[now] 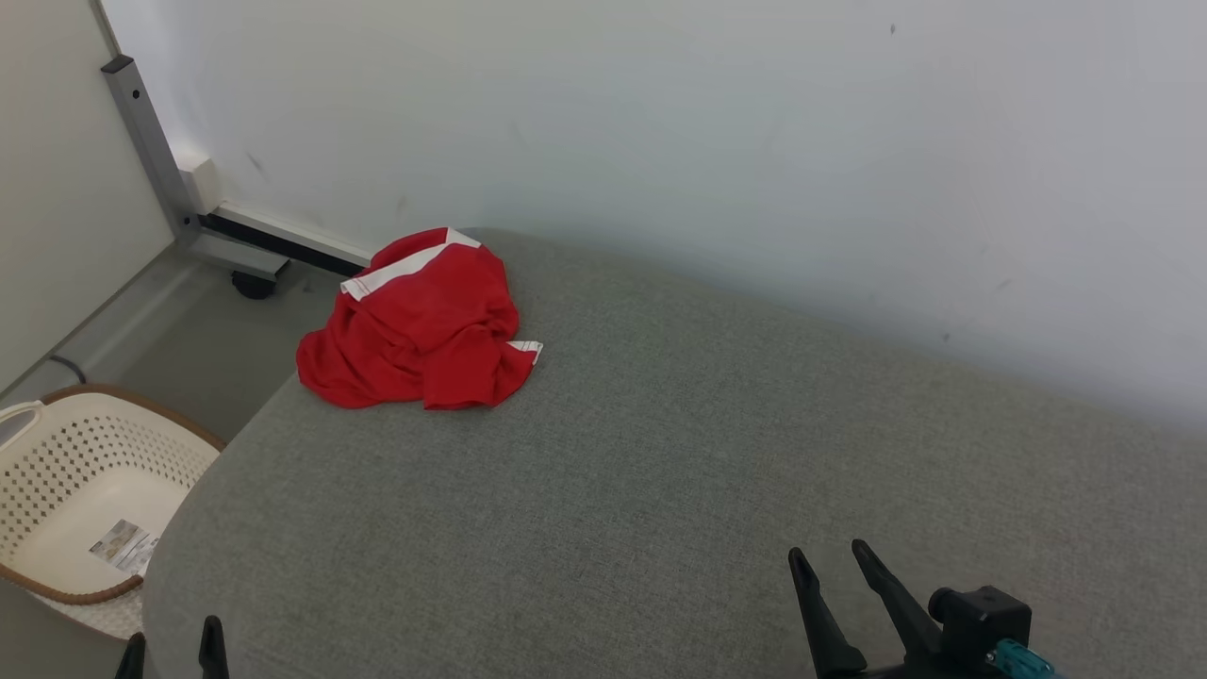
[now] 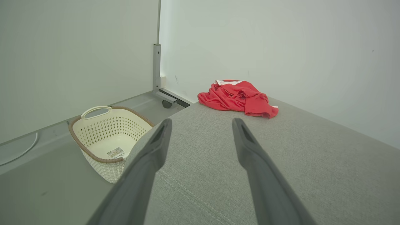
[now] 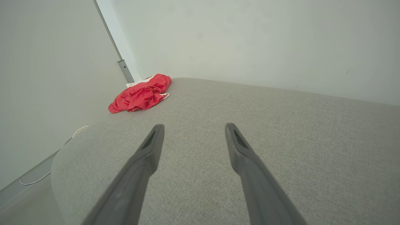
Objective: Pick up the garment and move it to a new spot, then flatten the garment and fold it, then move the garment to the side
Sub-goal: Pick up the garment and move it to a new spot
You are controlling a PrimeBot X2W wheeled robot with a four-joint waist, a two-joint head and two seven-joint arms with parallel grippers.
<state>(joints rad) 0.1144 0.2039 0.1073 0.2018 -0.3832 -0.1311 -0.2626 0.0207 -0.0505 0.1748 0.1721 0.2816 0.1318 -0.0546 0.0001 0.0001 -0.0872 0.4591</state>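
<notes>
The garment (image 1: 420, 325) is a crumpled red piece with white trim, lying in a heap at the far left corner of the grey upholstered surface (image 1: 660, 471). It also lies far ahead in the left wrist view (image 2: 239, 98) and the right wrist view (image 3: 142, 93). My left gripper (image 1: 172, 641) peeks up at the lower left edge, open and holding nothing (image 2: 201, 123). My right gripper (image 1: 830, 556) stands open at the lower right, fingers spread over bare fabric (image 3: 193, 128). Both are well short of the garment.
A cream perforated basket (image 1: 57, 500) with a brown rim stands on the floor left of the surface, seen too in the left wrist view (image 2: 106, 140). A metal frame leg with a caster (image 1: 189, 217) stands behind the garment. White walls close the back and left.
</notes>
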